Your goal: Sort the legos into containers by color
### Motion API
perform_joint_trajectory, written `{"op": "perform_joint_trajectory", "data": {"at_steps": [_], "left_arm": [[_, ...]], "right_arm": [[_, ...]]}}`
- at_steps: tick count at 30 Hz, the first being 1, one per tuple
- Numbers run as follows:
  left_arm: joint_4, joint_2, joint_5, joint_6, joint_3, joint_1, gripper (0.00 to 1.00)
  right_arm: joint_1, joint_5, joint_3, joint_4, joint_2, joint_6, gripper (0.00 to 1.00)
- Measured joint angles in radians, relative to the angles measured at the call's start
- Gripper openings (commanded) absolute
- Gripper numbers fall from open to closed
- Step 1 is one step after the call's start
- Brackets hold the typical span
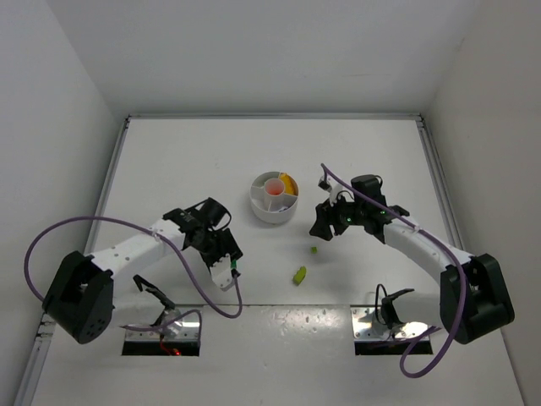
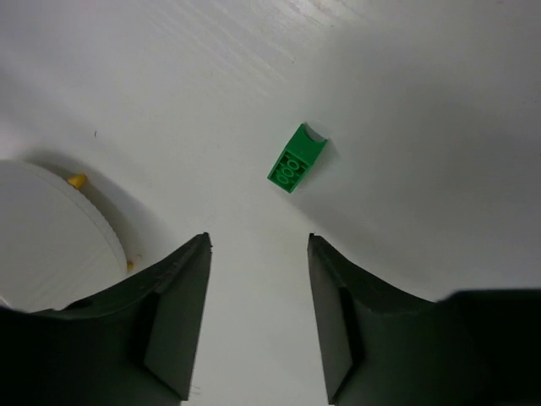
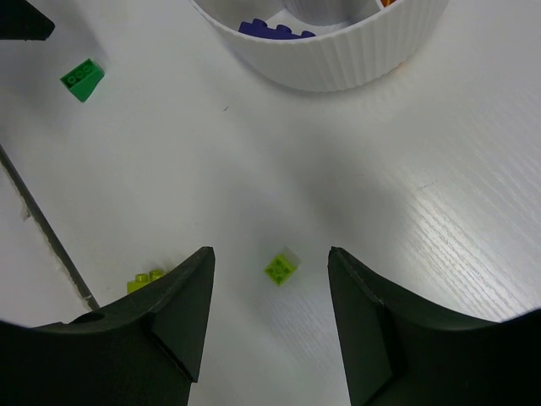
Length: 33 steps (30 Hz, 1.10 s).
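Inside the round white dish [image 1: 272,216], a yellow-orange piece [image 1: 289,182] is sitting in a wedge on the far-right side. A red-orange piece [image 1: 273,188] is resting in the centre well, and a dark purple brick [image 3: 275,31] is lying in the wedge nearest the right arm, just behind the ribbed wall.

Three more legos are lying loose on the white surface [image 1: 186,161] outside the dish. A small lime brick [image 3: 281,268] is sitting near the dish on its near-right side. A second lime brick [image 1: 299,274] is lying farther from the dish in the same direction. A green sloped brick [image 2: 296,159] is lying on the dish's near-left side, apart from the wall.

The right pincer [image 3: 270,326] is hanging over the near-right side of the dish, released, its jaws standing wide. The small lime brick is lying between its fingertips and touching neither of them.

The left pincer [image 2: 258,317] is hanging over the near-left side of the dish, also released, with only bare surface between its jaws. The green sloped brick is lying just beyond its tips, and the dish's edge is showing beside its left finger.
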Motion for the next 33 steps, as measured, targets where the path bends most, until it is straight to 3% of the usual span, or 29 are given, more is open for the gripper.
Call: {"op": "perform_joint_trajectory", "data": {"at_steps": [7, 16, 19, 31, 33], "left_arm": [[-0.053, 0.084, 0.005, 0.072, 0.026, -0.032, 0.50], [-0.131, 0.164, 0.003, 0.088, 0.064, -0.081, 0.55], [-0.136, 0.198, 0.000, 0.089, 0.093, -0.096, 0.61], [-0.133, 0.268, -0.027, 0.091, 0.116, -0.114, 0.61], [-0.134, 0.280, -0.029, 0.091, 0.120, -0.115, 0.58]], "right_arm": [[0.000, 0.010, 0.000, 0.000, -0.002, -0.002, 0.57], [0.000, 0.012, 0.000, 0.002, -0.003, -0.003, 0.57], [0.000, 0.013, -0.001, 0.002, -0.003, -0.003, 0.57], [0.000, 0.013, -0.005, 0.001, -0.010, -0.004, 0.57], [0.000, 0.013, -0.005, 0.001, -0.010, -0.004, 0.57]]}}
